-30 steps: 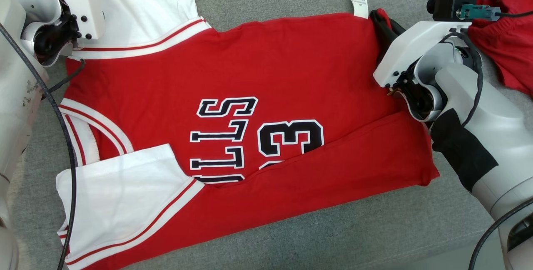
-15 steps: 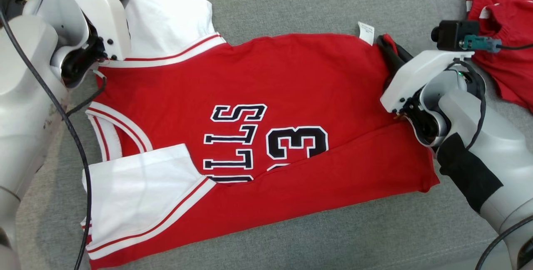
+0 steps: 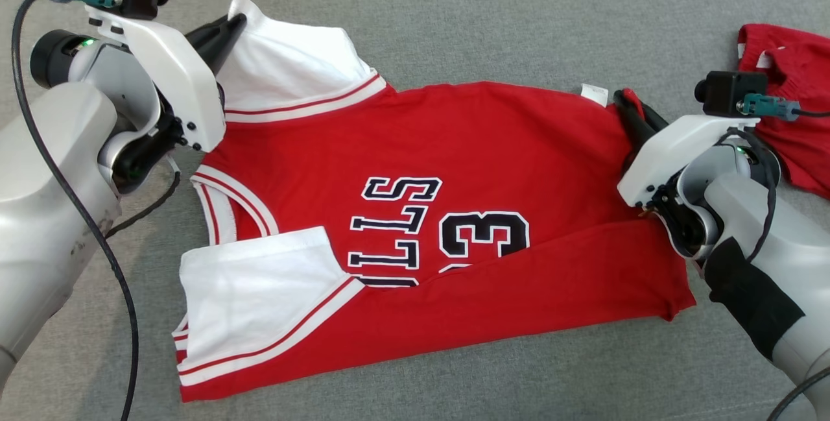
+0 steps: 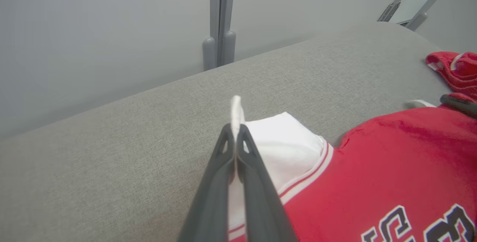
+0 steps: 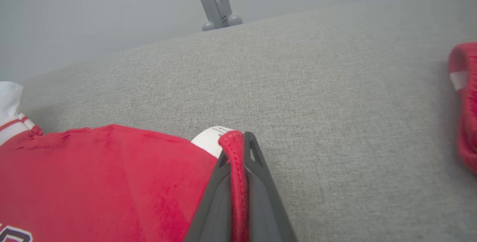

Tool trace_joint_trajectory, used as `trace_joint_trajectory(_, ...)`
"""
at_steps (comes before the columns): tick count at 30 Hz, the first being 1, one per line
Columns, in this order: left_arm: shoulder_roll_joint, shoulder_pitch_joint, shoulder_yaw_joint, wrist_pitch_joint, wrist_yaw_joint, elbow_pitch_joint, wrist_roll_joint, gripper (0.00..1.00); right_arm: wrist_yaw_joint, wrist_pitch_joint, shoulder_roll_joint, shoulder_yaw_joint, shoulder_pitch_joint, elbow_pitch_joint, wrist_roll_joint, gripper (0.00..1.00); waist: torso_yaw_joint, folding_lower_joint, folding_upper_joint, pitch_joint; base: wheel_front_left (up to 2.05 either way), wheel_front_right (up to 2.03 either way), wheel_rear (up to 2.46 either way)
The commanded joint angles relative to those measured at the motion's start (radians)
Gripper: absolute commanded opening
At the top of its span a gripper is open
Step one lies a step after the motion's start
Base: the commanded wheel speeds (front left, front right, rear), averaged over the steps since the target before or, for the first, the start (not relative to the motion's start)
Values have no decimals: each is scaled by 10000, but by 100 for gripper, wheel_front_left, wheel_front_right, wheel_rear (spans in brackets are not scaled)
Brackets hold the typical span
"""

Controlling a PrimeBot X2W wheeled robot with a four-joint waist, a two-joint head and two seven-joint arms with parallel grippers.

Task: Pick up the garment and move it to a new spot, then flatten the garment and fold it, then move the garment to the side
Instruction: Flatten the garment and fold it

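The left gripper (image 3: pixel 235 21) stays pinched shut on the jersey's (image 3: pixel 506 142) white sleeve (image 3: pixel 292 64), now tented up. The right gripper (image 3: pixel 624 96) stays shut on the red corner (image 5: pixel 234 141), so folding has likely begun.

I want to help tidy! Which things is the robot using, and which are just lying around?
For the job:
red jersey
left gripper, shut on its white sleeve
right gripper, shut on its red corner

Just lying about:
another red garment, off at the right edge

2 pale grey arms (image 3: pixel 48 148), white wrist shells (image 3: pixel 172 77), black cables (image 3: pixel 133 343), dark fingers (image 3: pixel 219 35).
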Motion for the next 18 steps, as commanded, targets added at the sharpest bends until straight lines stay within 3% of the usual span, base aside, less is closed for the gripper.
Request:
trace_joint_trajectory(1,156,148,-174,-138,-10,-231,-117,0,23,-111,-159,90,188,-61,49,0,126,-1,0,-164,0,0,0)
trace_joint_trajectory(18,1476,1229,-1669,-727,-10,-2530,-592,0,23,-155,-1079,1117,1184,-517,40,0,595,-1,0,-1321,0,0,0)
